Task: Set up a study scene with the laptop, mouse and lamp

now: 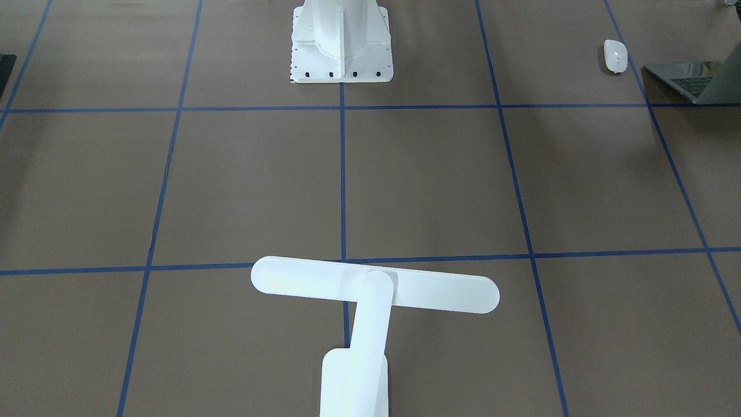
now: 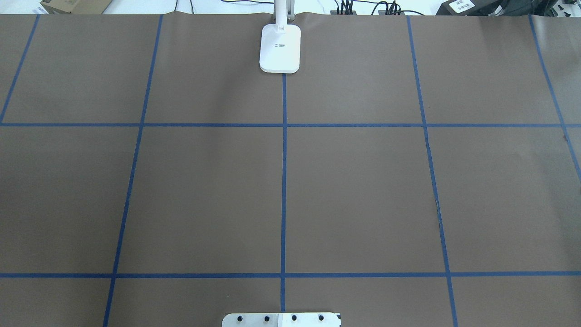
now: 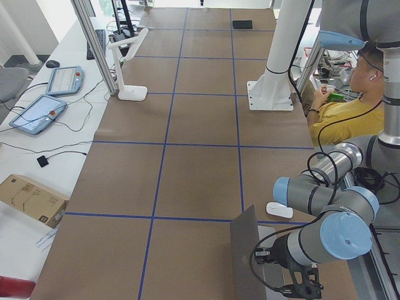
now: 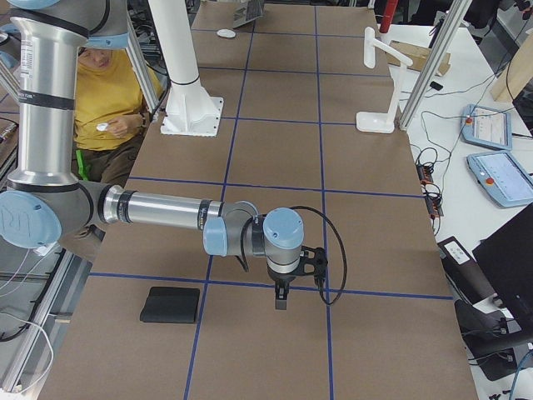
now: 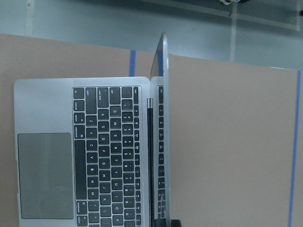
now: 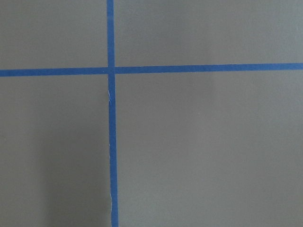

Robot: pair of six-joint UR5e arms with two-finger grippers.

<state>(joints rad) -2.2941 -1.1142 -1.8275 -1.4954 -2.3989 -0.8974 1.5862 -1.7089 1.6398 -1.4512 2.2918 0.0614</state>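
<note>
The laptop (image 5: 85,156) is open, its lid (image 5: 163,132) upright and seen edge-on in the left wrist view. It is held in the air at the table's end on my left side (image 1: 697,81), beside the white mouse (image 1: 615,55). My left gripper (image 3: 299,289) is closed on the laptop's lid, holding it. The white lamp (image 1: 376,286) stands at the far middle edge, its base (image 2: 280,47) on the centre tape line. My right gripper (image 4: 281,302) points down over a tape crossing with nothing under it, and its state cannot be told.
A flat black mat (image 4: 171,305) lies just left of the right gripper. The white robot pedestal (image 1: 341,46) is bolted at the table's near edge. A seated person (image 3: 340,112) is behind the robot. Tablets and cables (image 3: 37,112) lie beyond the far edge.
</note>
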